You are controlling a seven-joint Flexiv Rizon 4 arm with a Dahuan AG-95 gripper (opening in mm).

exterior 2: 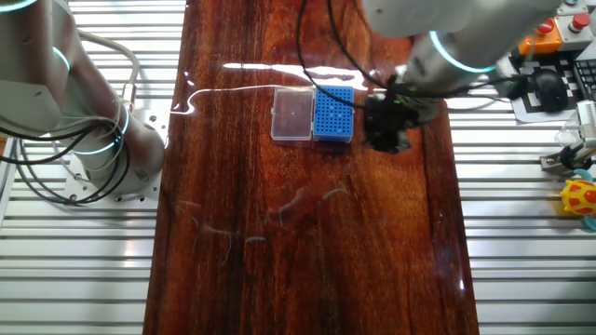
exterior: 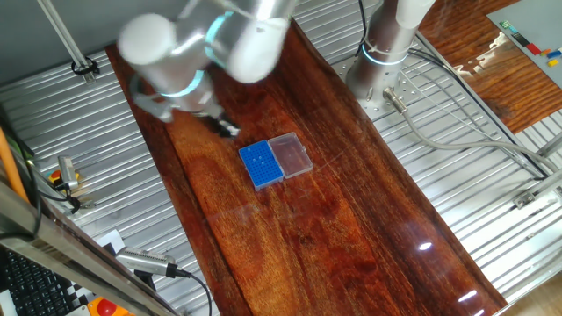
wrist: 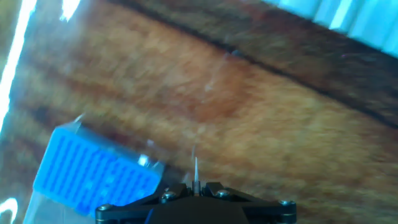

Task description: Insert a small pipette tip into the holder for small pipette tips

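Note:
The holder for small pipette tips (exterior: 262, 163) is a small blue box with a grid of tiny holes, joined to a clear lid (exterior: 291, 154). It lies mid-table and also shows in the other fixed view (exterior 2: 333, 113) and at the lower left of the hand view (wrist: 93, 174). My gripper (exterior: 226, 128) hovers just beside the blue box, off its outer edge (exterior 2: 386, 130). In the hand view the gripper (wrist: 195, 184) is shut on a thin pipette tip (wrist: 195, 169) that sticks out between the fingers, to the right of the holder.
The dark wooden board (exterior: 334, 219) lies on a ribbed metal table (exterior: 88, 132). A second arm's base (exterior: 379, 61) stands at the far end. Cables (exterior 2: 93, 149) and a keyboard (exterior: 35, 281) lie at the sides.

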